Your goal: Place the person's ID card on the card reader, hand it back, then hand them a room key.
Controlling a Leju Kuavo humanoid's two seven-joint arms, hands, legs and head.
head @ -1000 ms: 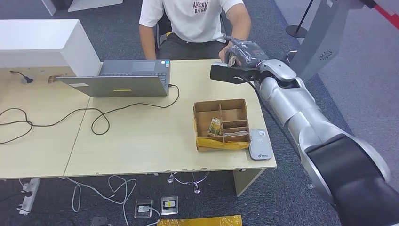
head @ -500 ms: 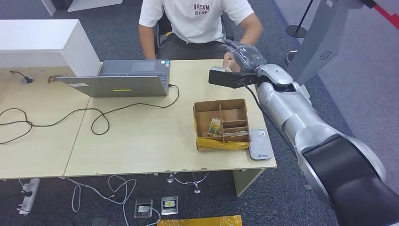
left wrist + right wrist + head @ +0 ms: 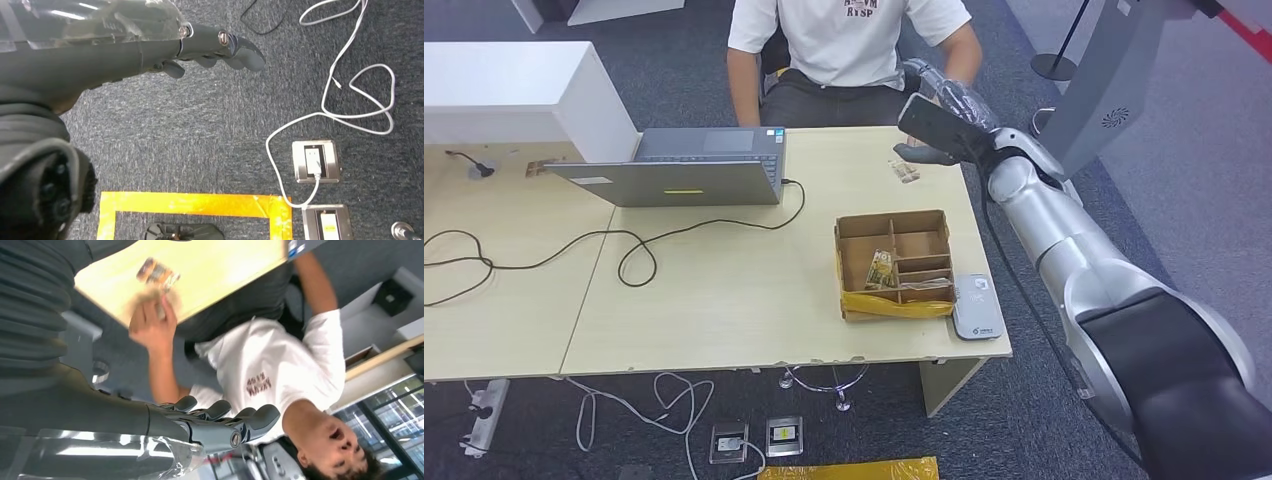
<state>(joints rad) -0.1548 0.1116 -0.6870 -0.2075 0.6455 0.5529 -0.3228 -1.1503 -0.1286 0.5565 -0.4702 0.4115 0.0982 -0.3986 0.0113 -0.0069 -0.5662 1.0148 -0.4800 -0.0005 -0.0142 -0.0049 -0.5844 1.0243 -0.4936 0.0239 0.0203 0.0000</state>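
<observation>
We count one counter [image 3: 724,300], one laptop [image 3: 674,170], one divided box [image 3: 894,262], one card reader [image 3: 977,306]; our right hand [image 3: 939,125], raised and released, holds nothing; the ID card [image 3: 904,171], earlier held, now lies far right, details blurred; left hand [image 3: 210,47] hangs empty.

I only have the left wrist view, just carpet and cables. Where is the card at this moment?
Observer: The card lies on the table near its far right edge, in front of the person.
Operator: Is the right robot hand holding it?
Observer: No. The right robot hand is raised beside it, fingers apart, holding nothing.
Operator: And the person?
Observer: In the right wrist view the person's hand is at the table edge right by the card; I cannot tell whether they touch.
</observation>
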